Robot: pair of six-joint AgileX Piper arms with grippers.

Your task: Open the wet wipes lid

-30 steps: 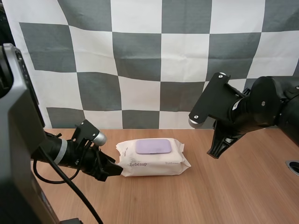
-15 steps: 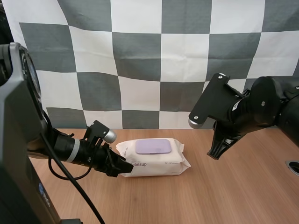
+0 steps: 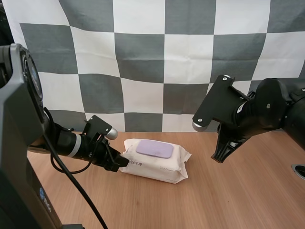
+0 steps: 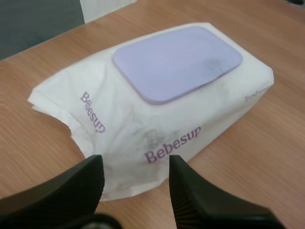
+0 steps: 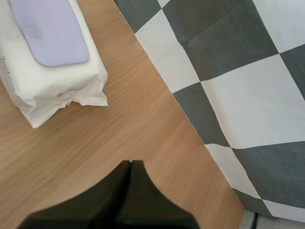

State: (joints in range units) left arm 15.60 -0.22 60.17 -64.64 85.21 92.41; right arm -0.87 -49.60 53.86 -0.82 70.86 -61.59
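The left gripper's (image 4: pixel 136 161) jaws stand apart, ribbed inner faces turned to each other, with the near end of the wet wipes pack (image 4: pixel 143 126) lying in the gap between them. One fingertip (image 4: pixel 177 167) comes right up to the wrapper's lower edge, and I cannot tell whether it presses on it. The other finger sits just clear of the crinkled corner. The right gripper's (image 5: pixel 131 163) jaws lie together as one dark wedge, holding nothing.

The pack (image 3: pixel 159 164) lies flat on the wooden desk (image 3: pixel 238 191), close to the back edge and a little left of its middle. It sits askew: its left end points toward the back-left corner and its right end swings toward the front edge. The wrapper is white and creased, with "Bebesup" printed in purple on the side and on the top. The lilac lid (image 3: pixel 155 149) is a rounded rectangle on the pack's top face, lying flat and closed. In the left wrist view the lid (image 4: pixel 176 62) shows faint grey smudges near one end.

In the high view the left gripper (image 3: pixel 119 163) reaches in low from the left edge of the desk and meets the pack's left end. The right gripper (image 3: pixel 220 156) hangs over the desk to the right of the pack, well apart from it, pointing down. From the right wrist, the pack (image 5: pixel 57 83) and its lid (image 5: pixel 50 33) lie beyond the closed tips, with bare desk between.
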